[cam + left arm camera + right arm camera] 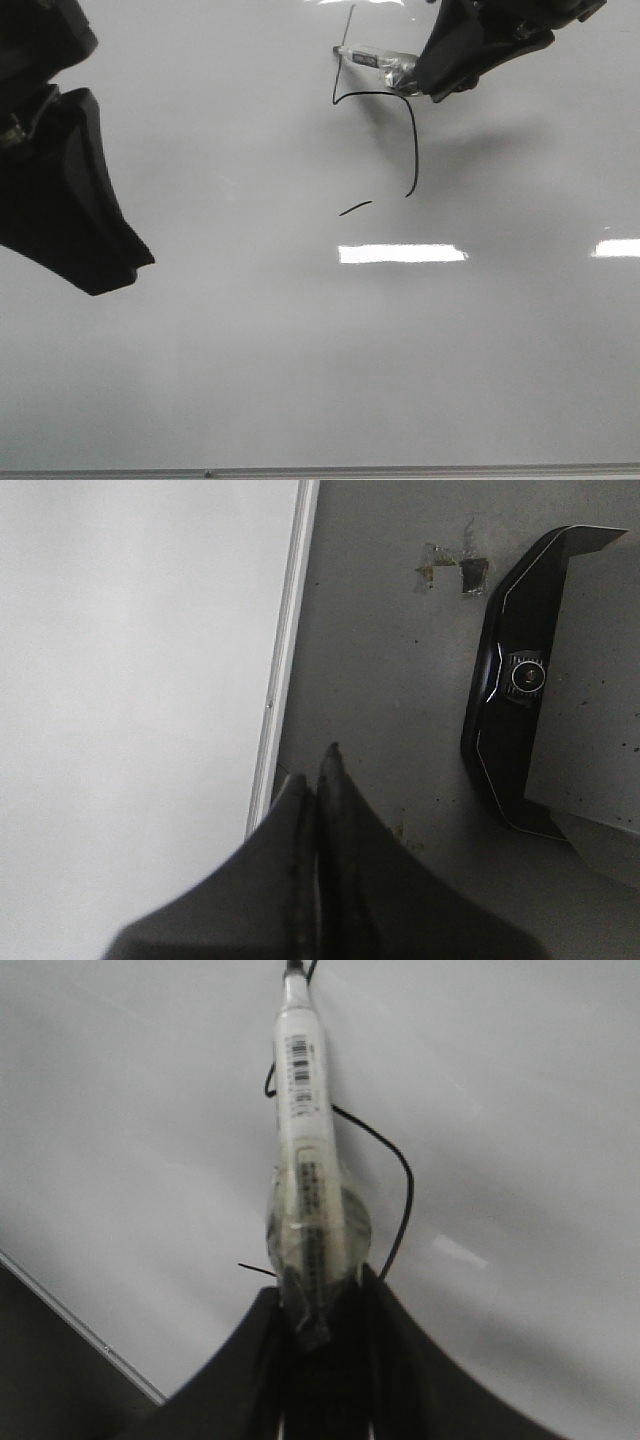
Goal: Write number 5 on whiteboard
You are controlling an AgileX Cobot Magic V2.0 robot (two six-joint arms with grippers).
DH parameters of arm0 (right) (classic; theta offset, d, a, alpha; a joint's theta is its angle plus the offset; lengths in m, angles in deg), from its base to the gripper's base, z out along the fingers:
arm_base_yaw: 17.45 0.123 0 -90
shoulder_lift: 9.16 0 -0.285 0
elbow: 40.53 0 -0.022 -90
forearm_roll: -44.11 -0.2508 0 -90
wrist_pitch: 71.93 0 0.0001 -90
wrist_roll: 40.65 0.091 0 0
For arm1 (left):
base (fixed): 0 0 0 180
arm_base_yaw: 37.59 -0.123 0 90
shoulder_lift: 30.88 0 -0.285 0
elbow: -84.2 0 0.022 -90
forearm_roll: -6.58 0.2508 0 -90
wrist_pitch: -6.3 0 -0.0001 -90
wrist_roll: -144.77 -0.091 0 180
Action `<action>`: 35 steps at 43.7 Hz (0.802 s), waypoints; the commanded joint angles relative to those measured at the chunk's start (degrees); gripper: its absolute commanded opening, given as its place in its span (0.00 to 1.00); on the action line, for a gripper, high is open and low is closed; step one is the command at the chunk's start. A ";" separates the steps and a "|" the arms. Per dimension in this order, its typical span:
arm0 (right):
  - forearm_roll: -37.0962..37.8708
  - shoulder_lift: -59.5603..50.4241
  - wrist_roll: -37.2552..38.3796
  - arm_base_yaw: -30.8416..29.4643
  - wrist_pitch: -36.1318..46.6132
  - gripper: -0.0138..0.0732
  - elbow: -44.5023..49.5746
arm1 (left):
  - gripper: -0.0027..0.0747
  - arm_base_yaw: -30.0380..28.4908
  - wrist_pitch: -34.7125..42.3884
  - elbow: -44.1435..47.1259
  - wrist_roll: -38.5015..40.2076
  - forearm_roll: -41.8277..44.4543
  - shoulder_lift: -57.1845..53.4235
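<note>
Marker [378,62] clamped in my right claw [425,78]; tip at stem of number 5 [378,140]; top bar needs light even pressure on whiteboard [300,350].

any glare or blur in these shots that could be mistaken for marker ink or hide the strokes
Front view: bright rectangular glare patches on the whiteboard sit below the number 5, not over its strokes; the right gripper casts a soft shadow beside the figure. Right wrist view: the marker is fairly sharp, the strokes softer, with one faint reflection. Left wrist view: the left gripper is dark and blurred.
</note>
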 commanded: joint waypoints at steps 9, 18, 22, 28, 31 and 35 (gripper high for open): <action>-0.60 -2.85 0.90 -4.13 1.61 0.09 -1.85 | 0.01 0.23 1.65 -1.82 0.50 -0.77 -1.55; 2.00 -6.88 1.36 -11.83 -2.57 0.09 -0.82 | 0.01 0.23 1.65 -1.82 0.50 -0.77 -1.55; 2.00 -9.49 -2.45 -10.30 -5.65 0.09 -0.82 | 0.01 0.23 1.65 -1.82 0.50 -0.77 -1.55; 6.14 -12.45 -7.01 -5.73 -10.96 0.09 -0.82 | 0.01 0.23 0.16 -2.74 0.50 -0.53 -1.55; 9.80 -12.90 -8.27 -3.46 -13.56 0.09 -0.82 | 0.05 0.23 -2.66 -4.63 0.50 -0.53 -1.55; 14.16 -12.90 -11.54 0.31 -16.85 0.09 -0.82 | 0.19 0.23 -6.00 -8.00 0.50 -1.04 -1.55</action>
